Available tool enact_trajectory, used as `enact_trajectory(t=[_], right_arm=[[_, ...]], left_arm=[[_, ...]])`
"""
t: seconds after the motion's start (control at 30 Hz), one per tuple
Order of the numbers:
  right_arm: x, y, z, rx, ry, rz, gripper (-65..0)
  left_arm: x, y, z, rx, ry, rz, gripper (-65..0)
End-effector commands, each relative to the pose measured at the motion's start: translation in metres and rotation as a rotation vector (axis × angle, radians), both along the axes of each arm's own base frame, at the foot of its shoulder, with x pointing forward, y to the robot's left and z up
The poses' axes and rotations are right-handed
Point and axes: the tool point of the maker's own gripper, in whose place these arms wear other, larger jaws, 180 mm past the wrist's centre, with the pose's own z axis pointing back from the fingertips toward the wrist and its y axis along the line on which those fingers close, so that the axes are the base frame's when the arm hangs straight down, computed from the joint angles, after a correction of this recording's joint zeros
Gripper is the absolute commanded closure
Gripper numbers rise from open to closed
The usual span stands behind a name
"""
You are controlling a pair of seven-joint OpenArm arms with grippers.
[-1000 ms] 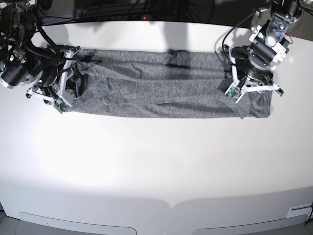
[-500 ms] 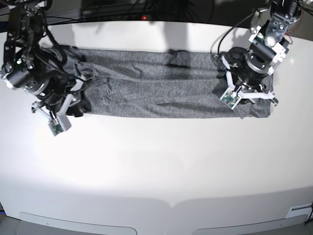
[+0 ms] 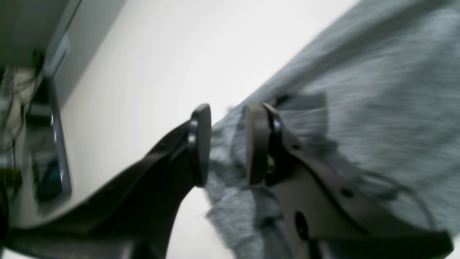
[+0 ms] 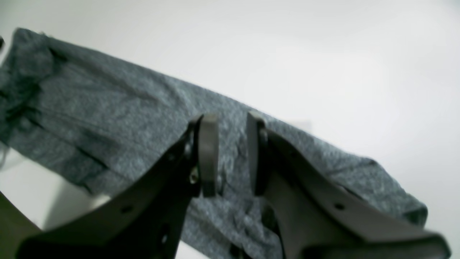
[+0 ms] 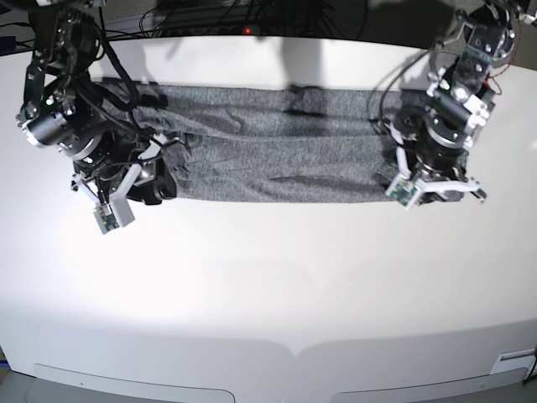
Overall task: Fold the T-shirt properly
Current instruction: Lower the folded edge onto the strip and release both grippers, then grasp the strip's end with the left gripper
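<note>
Overhead, the shirt (image 5: 277, 143) lies as a long grey band across the far half of the white worktop (image 5: 277, 285), running from nine o'clock to three o'clock. The right hand (image 5: 138, 172) sits at the nine o'clock end, and the left hand (image 5: 428, 172) at the three o'clock end.

Each hand shows a narrow gap between its pads. On the left wrist view, the left hand (image 3: 222, 144) has grey cloth showing between its pads, but well below them, so it is not pinching the edge. On the right wrist view, cloth shows between the pads of the right hand (image 4: 231, 158) too, but whether it is gripped or merely behind them, I cannot tell.

The risk, as I judge it: if one hand holds only a thin edge, the soft knit may slip free and the fold go crooked.

Only the overhead view shows both ends at once; only the wrist views show the pads and the cloth near them, though blurred.
</note>
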Motion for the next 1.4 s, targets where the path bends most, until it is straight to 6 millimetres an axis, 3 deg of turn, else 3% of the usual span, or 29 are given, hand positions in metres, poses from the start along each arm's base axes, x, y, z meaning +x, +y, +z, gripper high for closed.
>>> enact_trajectory(t=[0.0,0.17,0.4,0.53,0.67,0.77,0.83,0.97,1.17,1.37], right_arm=[[0.004,0.0,0.01,0.002,-0.034,0.007,-14.6],[0.004,-0.005,0.007,-0.029,-0.022,-0.002,-14.6],[0.008,-0.01,0.009,-0.058,-0.053,-0.018,-14.6],[0.011,-0.042,0.003,-0.208,-0.056,-0.11,-14.7],[0.019,-0.083,0.01,-0.193,-0.103,-0.269,-14.8],[0.022,-0.124,0.009,-0.175,-0.123,-0.389,-14.8],[0.021,-0.152,0.004,-0.154,-0.114,-0.471,-14.8],[0.015,-0.186,-0.006,-0.125,-0.081,-0.573,-14.8],[0.009,-0.185,-0.017,-0.129,-0.034,-0.539,-14.8],[0.013,-0.175,-0.014,-0.062,-0.048,-0.517,-14.9]], left_arm=[[0.013,0.017,0.014,0.018,-0.062,0.052,-16.4],[0.008,0.056,0.008,0.094,-0.03,0.23,-16.4],[0.012,0.071,0.021,0.167,-0.097,0.281,-16.4],[0.013,0.07,0.021,0.166,-0.104,0.276,-16.6],[0.018,0.064,0.027,0.151,-0.145,0.244,-16.6],[0.022,0.062,0.031,0.144,-0.167,0.232,-16.6],[0.023,0.061,0.032,0.143,-0.171,0.231,-22.0],[0.024,0.059,0.033,0.13,-0.179,0.221,-46.0],[0.029,0.054,0.041,0.143,-0.23,0.192,-45.3],[0.021,0.061,0.03,0.151,-0.164,0.259,-45.2]])
